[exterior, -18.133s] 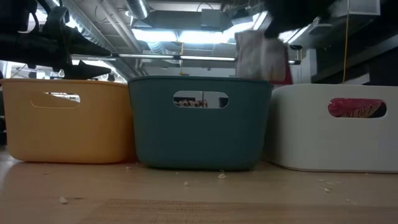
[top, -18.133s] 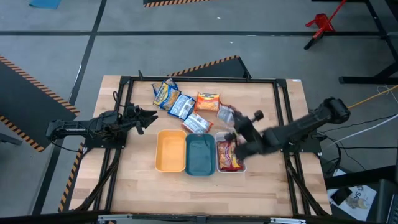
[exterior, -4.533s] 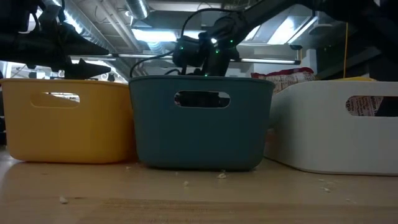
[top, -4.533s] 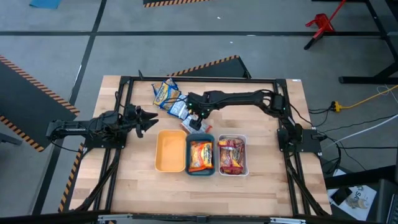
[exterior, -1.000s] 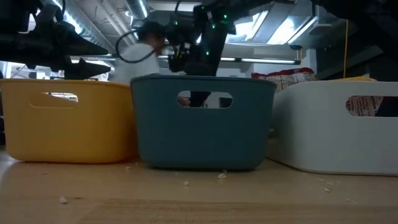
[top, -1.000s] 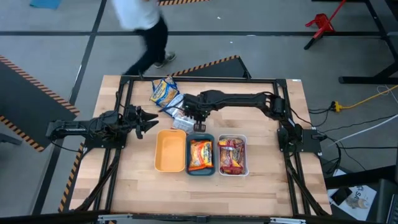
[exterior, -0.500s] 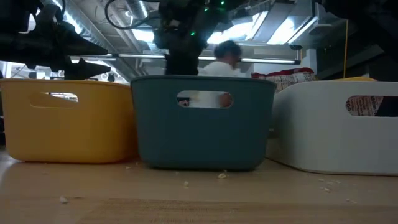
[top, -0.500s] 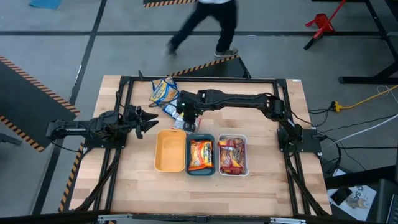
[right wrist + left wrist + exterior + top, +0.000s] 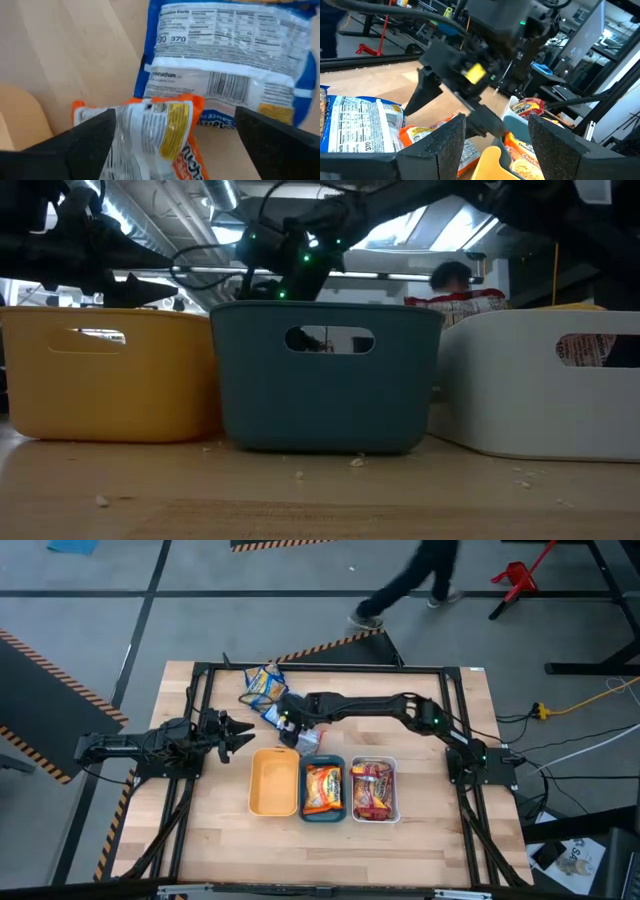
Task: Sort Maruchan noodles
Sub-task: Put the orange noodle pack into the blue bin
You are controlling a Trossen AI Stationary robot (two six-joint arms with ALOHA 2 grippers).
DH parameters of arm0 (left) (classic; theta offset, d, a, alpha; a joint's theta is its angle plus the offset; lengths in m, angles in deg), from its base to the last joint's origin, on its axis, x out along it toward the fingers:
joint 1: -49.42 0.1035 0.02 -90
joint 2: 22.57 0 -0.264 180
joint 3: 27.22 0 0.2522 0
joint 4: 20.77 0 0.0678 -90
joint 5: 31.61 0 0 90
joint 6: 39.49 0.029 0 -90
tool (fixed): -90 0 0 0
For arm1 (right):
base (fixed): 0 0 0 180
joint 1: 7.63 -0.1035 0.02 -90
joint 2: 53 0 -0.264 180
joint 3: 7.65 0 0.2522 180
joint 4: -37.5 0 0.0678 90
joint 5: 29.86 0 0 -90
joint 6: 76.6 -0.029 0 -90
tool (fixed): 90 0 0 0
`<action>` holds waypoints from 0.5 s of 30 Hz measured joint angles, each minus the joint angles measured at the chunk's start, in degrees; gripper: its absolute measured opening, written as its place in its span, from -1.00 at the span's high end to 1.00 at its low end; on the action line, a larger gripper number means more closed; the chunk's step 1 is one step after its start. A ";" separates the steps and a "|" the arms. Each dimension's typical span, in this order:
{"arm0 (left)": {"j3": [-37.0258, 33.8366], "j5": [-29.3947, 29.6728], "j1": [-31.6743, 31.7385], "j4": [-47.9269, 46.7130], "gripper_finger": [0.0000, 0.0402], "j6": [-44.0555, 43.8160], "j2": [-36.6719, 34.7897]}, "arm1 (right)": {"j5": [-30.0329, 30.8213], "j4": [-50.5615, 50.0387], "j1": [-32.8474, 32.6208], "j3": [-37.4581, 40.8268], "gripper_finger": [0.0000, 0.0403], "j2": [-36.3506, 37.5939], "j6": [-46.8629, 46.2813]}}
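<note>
We are counting three trays [image 9: 274,783], two filled with packets; our right gripper [image 9: 291,725] is spreading wide over loose packets [image 9: 220,45], left gripper [image 9: 240,733] gaping idle.

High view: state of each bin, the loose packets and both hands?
yellow bin: empty.
teal bin: holds an orange packet.
white bin: holds red packets.
loose packets: on the table behind the bins, unsorted.
right hand: open, over the orange packet and blue packet.
left hand: open, empty, at table's left.
</note>
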 joint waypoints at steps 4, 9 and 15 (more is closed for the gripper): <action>0.01 0.00 0.01 0.00 -0.06 0.01 0.01 | -2.87 -1.79 1.06 -0.05 -0.87 -0.21 -4.31; 0.01 0.00 -0.01 0.00 -0.06 0.03 0.01 | -3.63 -5.12 2.07 -0.07 -0.59 -1.18 -5.65; 0.01 0.00 0.01 0.00 -0.06 0.03 0.01 | -5.40 -6.02 2.05 -0.15 -0.16 -1.72 -5.73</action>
